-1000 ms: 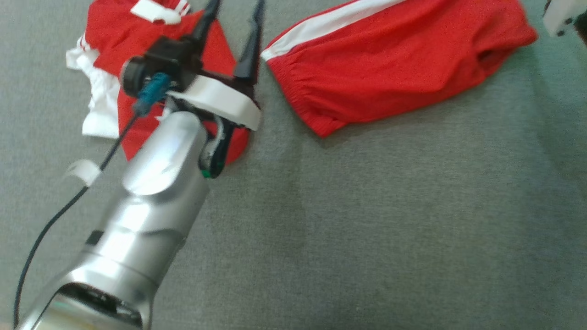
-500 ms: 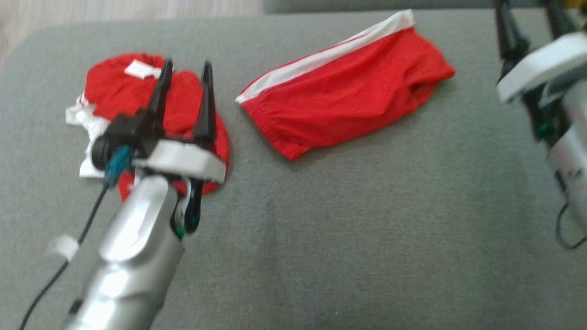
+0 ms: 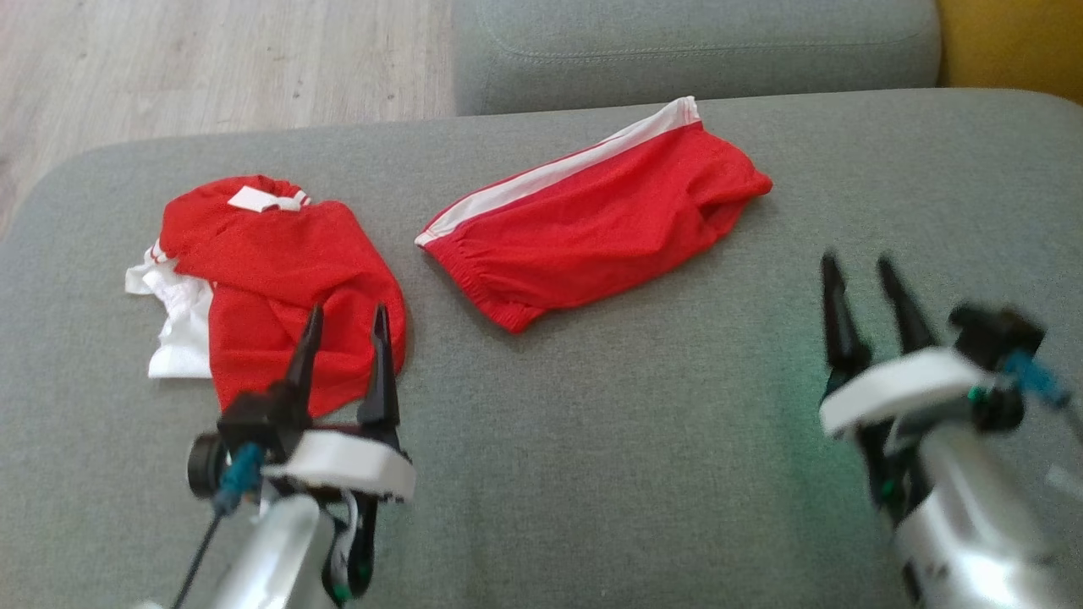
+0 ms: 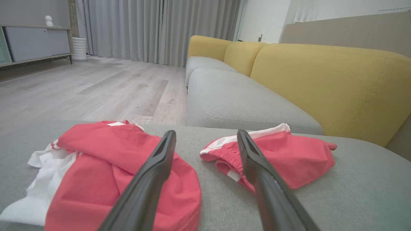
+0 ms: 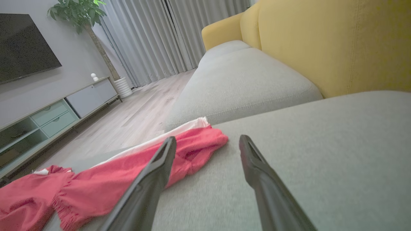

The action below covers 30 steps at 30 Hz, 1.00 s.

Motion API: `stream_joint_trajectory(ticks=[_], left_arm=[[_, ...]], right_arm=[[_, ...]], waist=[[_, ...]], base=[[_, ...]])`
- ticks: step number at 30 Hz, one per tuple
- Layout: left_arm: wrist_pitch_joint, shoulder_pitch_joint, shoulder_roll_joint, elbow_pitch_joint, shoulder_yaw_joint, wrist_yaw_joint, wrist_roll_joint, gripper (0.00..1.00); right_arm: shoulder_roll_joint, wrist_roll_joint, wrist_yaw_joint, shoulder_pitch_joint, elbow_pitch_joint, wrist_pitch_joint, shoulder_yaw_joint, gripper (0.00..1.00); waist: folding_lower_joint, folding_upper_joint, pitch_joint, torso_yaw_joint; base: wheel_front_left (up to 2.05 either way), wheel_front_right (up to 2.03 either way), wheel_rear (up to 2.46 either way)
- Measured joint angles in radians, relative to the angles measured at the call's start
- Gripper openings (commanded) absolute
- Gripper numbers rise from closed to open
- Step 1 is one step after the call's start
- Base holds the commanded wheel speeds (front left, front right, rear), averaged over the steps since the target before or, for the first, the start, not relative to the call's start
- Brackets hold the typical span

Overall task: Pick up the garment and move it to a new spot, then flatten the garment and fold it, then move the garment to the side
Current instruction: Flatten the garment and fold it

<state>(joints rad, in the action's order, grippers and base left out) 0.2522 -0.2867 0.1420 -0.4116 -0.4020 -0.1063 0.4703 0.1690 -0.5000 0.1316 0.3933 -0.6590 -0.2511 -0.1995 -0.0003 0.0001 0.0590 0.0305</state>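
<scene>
Two red garments on the grey seat cushion (image 3: pixel 643 474), both grippers empty.
The folded red shorts (image 3: pixel 592 237) lie near the cushion's back edge, a crumpled red-and-white garment (image 3: pixel 271 271) at its left end. The left gripper (image 3: pixel 347 315) hangs at the cushion's left front, jaws wide; the right gripper (image 3: pixel 854 262), blurred, seems equally spread over the cushion's right end.

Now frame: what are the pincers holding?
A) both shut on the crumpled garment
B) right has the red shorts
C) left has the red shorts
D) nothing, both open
D: the left pincer and right pincer have their fingers spread with nothing between them. The red shorts and crumpled red-and-white garment lie loose on the grey cushion.
</scene>
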Motion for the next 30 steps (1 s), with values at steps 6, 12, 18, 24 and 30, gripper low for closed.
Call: stream_joint_trajectory(ticks=[6, 12, 18, 24, 30], left_arm=[[0.0, 0.063, -0.021, 0.032, 0.022, 0.008, -0.028, 1.0], [0.0, 0.062, -0.036, 0.046, 0.038, 0.029, -0.053, 1.0], [0.0, 0.013, -0.054, 0.045, 0.032, 0.047, -0.076, 1.0], [0.0, -0.065, -0.07, 0.021, 0.003, 0.081, -0.093, 1.0], [0.0, -0.128, -0.085, 0.01, -0.015, 0.098, -0.102, 1.0]], right_arm=[[-0.068, 0.084, 0.0, -0.107, 0.065, 0.01, 0.064, 1.0], [-0.09, 0.151, 0.0, -0.116, 0.161, 0.079, 0.126, 1.0], [-0.105, 0.155, 0.0, -0.051, 0.168, 0.186, 0.23, 1.0], [-0.108, 0.021, 0.0, 0.168, 0.021, 0.281, 0.337, 1.0], [-0.107, 0.046, 0.0, 0.345, -0.197, 0.314, 0.484, 1.0]], waist=[[0.0001, 0.0, -0.002, -0.003], [0.0003, 0.0, 0.029, 0.013], [0.0004, 0.0, 0.091, 0.044], [0.0005, -0.0001, 0.177, 0.111], [0.0006, -0.0001, 0.24, 0.187]], base=[[0.0, 0.0, 0.0], [0.0, 0.0, 0.0], [0.0, 0.0, 0.0], [0.0, 0.0, 0.0], [0.0, 0.0, 0.0]])
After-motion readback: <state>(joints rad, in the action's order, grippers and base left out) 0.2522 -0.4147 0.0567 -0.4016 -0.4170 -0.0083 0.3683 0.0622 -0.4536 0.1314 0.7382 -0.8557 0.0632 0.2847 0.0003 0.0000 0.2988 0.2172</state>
